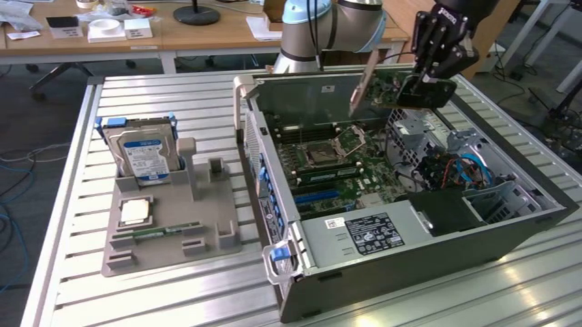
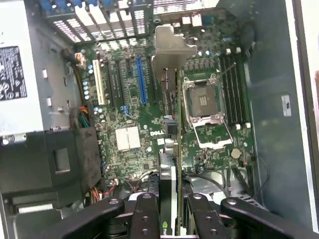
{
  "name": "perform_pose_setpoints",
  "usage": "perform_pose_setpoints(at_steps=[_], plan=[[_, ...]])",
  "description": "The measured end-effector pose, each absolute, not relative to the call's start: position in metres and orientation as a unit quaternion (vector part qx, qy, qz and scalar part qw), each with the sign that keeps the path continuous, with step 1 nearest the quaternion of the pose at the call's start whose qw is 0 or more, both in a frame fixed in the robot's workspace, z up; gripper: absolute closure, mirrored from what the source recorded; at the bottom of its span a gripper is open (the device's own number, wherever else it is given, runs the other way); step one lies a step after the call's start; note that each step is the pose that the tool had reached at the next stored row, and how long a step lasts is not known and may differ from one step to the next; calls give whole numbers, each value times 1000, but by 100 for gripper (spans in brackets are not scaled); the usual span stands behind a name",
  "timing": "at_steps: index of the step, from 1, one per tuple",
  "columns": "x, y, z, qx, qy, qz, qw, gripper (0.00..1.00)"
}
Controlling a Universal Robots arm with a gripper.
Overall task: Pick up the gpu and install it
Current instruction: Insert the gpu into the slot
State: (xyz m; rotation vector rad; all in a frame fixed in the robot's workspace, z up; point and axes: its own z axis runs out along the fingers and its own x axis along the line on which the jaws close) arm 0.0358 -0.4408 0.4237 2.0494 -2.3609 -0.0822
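The gpu [image 1: 389, 87] is a thin green-and-dark card with a long silvery bracket [image 1: 364, 85] at one end. It hangs above the open computer case [image 1: 509, 231], over the motherboard [image 1: 350, 170]. My gripper [image 1: 426, 80] is shut on the card's far end from above. In the wrist view the gpu [image 2: 177, 149] appears edge-on, its bracket [image 2: 172, 47] pointing at the case's rear slots. The black fingers [image 2: 145, 219] clamp it from both sides, above the board between the expansion slots [image 2: 141, 82] and the CPU socket [image 2: 203, 102].
A grey holder tray [image 1: 214, 238] on the slatted table, at the exterior view's left, carries a blue-labelled hard drive [image 1: 141, 153], a square chip [image 1: 136, 211] and a slim memory stick [image 1: 163, 231]. The power supply [image 1: 364, 231] and a black shroud [image 1: 446, 211] fill the case's near end.
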Motion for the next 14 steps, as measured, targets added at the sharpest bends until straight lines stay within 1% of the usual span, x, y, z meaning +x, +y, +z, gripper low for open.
perform_pose_setpoints(at_steps=[14], plan=[[36, -441, 423, 727, -686, -25, 10, 73]])
